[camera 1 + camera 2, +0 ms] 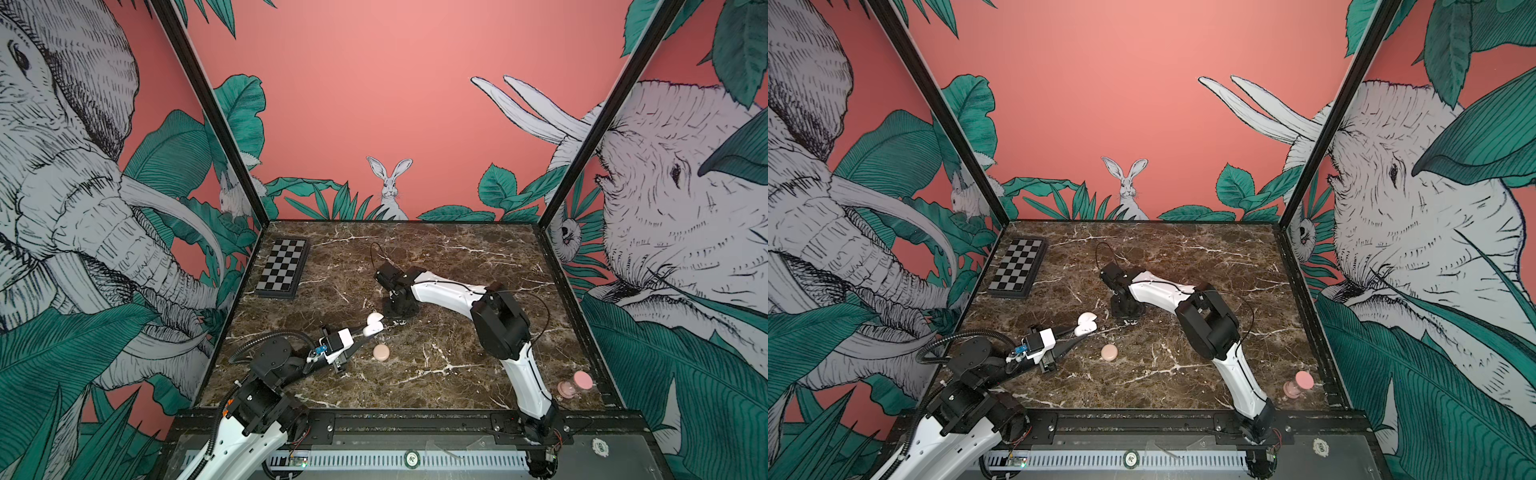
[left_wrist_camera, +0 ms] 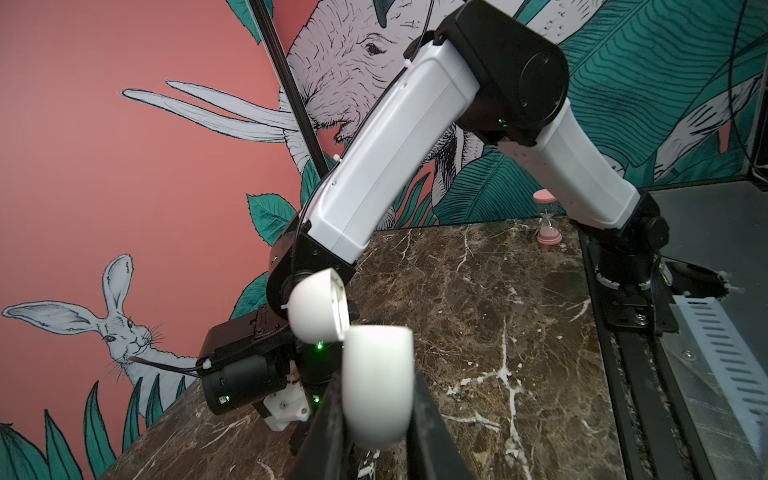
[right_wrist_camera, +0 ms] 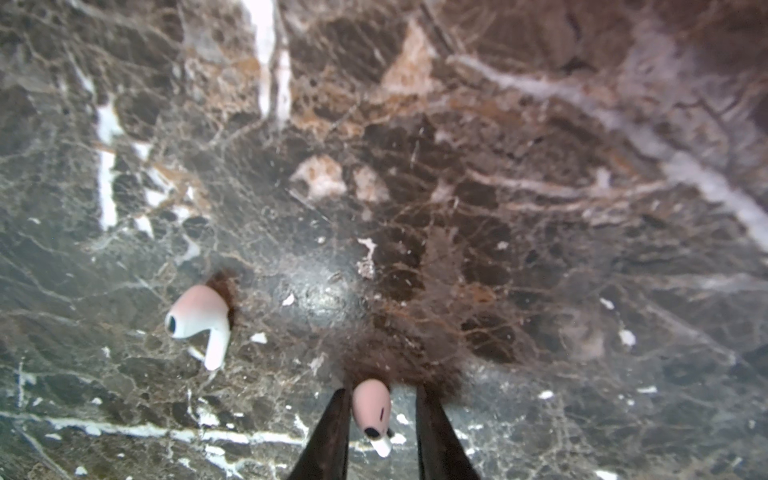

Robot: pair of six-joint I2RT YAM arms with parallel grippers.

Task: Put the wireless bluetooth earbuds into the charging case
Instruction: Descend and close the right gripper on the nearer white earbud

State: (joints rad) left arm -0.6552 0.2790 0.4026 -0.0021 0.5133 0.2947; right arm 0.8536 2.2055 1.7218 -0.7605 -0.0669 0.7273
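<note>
Chessboard point(image 1: 282, 268): one, lying flat at the far left corner of the worktop point(image 1: 457, 395), well apart from the work. You can treat it as no part of this job.
Left gripper point(image 1: 365, 332): its jaws are clenched on the charging case, left of the worktop's middle.
Charging case point(image 2: 376, 386): one, white, with its lid point(image 2: 318, 305) swung open. Its mouth faces away from your left wrist. I judge you hold it this way so a bud can be fed in without a second grip on the lid. Its base is held well clear of the worktop.
Pink puck point(image 1: 381, 352): one, shut, lying flat just beside the left gripper on the side of the near edge. Nothing holds it, and it looks like a spare.
Right gripper point(image 3: 381, 389): it points down at the worktop's middle, jaws parted and straddling one bud. One jaw sits close against the bud and a gap shows at the other, so there is no pinch yet.
Earbud between the jaws point(image 3: 371, 411): one, pale pink, lying on the worktop and lined up for your pick.
Loose earbud point(image 3: 199, 324): one, on its side nearby. It is clear of the jaws, so closing them should leave it alone.
Earbuds in the case: none seen. Both lie outside it on the marble.
Hourglass point(image 1: 575, 384): one, pink, upright at the near right corner, out of both arms' way.
Count: two arms, two earbuds, one open case, one shut puck, one chessboard, one hourglass.
</note>
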